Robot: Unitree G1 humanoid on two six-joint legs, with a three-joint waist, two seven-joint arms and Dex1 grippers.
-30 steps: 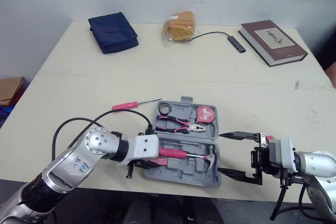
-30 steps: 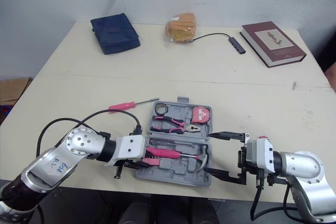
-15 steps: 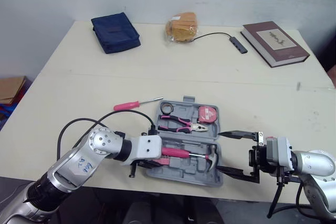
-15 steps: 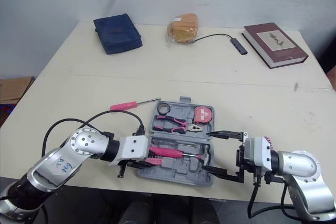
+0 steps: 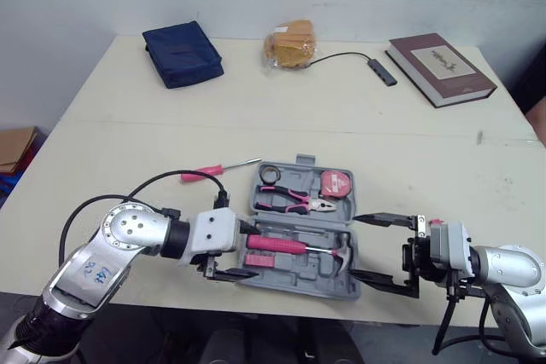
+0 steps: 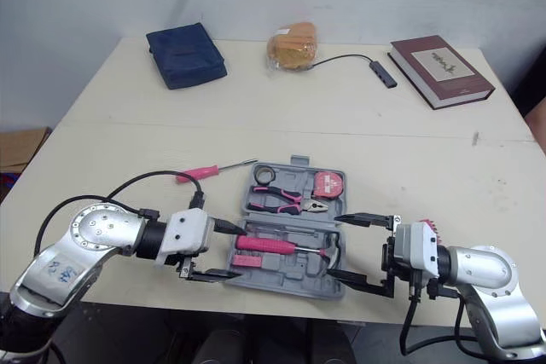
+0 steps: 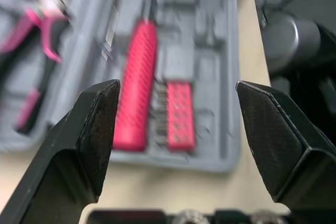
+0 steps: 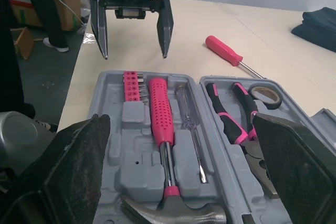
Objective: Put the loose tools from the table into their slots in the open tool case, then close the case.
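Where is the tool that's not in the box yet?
Look at the big cream table, then the open grey tool case near its front edge. Just off the case's far left corner lies a screwdriver, the one pink-handled tool lying on bare tabletop.

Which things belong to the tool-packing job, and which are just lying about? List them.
Job: open tool case; loose pink screwdriver on the table; hammer and pliers, already in the case.
Lying about: blue pouch; bagged bread; brown book; cabled adapter.
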